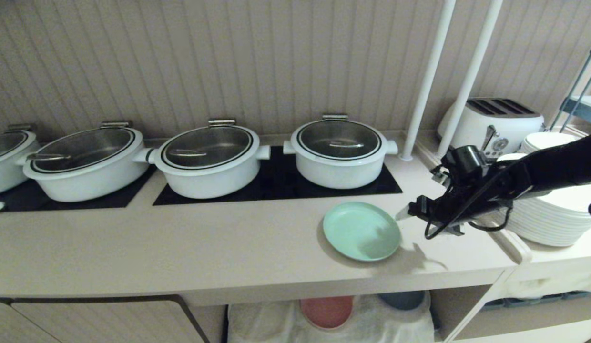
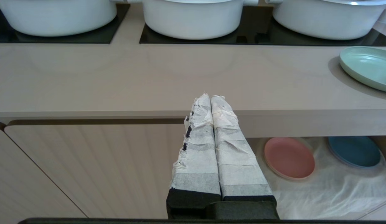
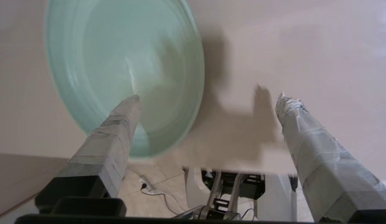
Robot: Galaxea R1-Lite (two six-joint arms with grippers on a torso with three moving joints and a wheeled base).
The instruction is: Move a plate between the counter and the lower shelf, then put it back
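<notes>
Surroundings: three full white pots (image 1: 341, 152) with glass lids stand on black inset panels (image 1: 276, 183) along the back of the desk (image 1: 181, 247), a fourth cut off at 9 o'clock of the head view. Two white poles (image 1: 426, 78) rise at about 1 o'clock; behind them a white toaster (image 1: 491, 121). A stack of white plates (image 1: 553, 214) sits on the side ledge at 3 o'clock, directly behind the right arm. Lower shelf (image 2: 320, 193), white cloth on floor: pink plate (image 2: 289, 158) and blue plate (image 2: 355, 151) lie side by side, apart.

Plate (image 1: 361, 231): mint green, round, matte, low raised rim, empty. Lies flat on the desk in front of the rightmost pot, near the front edge, at roughly 5 o'clock of the head view.

Right end effector (image 1: 404, 212): just off the plate's 3 o'clock rim, fingers spread wide, gripping nothing; one finger (image 3: 118, 124) overlaps the plate in the wrist view, contact cannot be told.

Left end effector (image 2: 210, 101): held up above desk height, pointing level, taped fingers pressed together, empty
</notes>
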